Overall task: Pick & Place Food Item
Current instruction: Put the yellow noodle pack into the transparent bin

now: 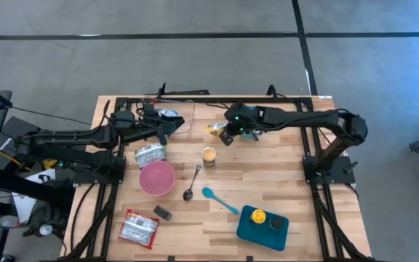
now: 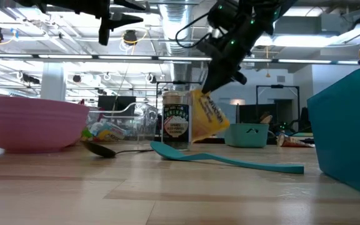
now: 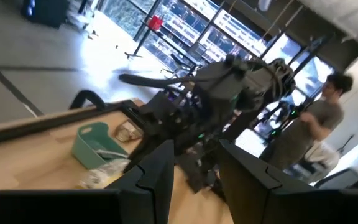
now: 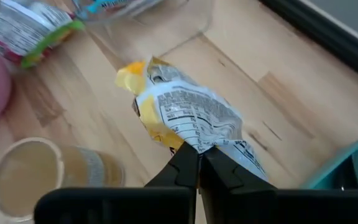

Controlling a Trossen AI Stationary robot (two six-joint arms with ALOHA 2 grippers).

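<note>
A yellow snack packet [image 4: 179, 115] with a silver printed back hangs from my right gripper [image 4: 199, 152], which is shut on it over the table's far middle [image 1: 228, 137]. In the low view the packet [image 2: 206, 119] hangs behind a labelled glass jar [image 2: 176, 122]. My left gripper [image 1: 172, 125] is held level at the far left, above the table, beside a clear plastic box [image 1: 182, 125]. Its fingers [image 3: 160, 171] stand apart with nothing between them. My right gripper pinches the packet's crimped upper edge [image 4: 197, 142] between its two fingertips. The fingers slant down from the table's right side. The packet hangs tilted below them [image 2: 199, 94], its yellow lower end [image 4: 129, 78] low over the wood.
Nearer the front are a pink bowl [image 1: 156, 177], a silver packet [image 1: 150, 154], a metal spoon [image 1: 192, 183], a teal spoon [image 1: 219, 199], a teal tray [image 1: 253, 231], a red-edged packet [image 1: 139, 227] and a small black block [image 1: 162, 212]. A person [image 3: 319, 124] stands beyond the table.
</note>
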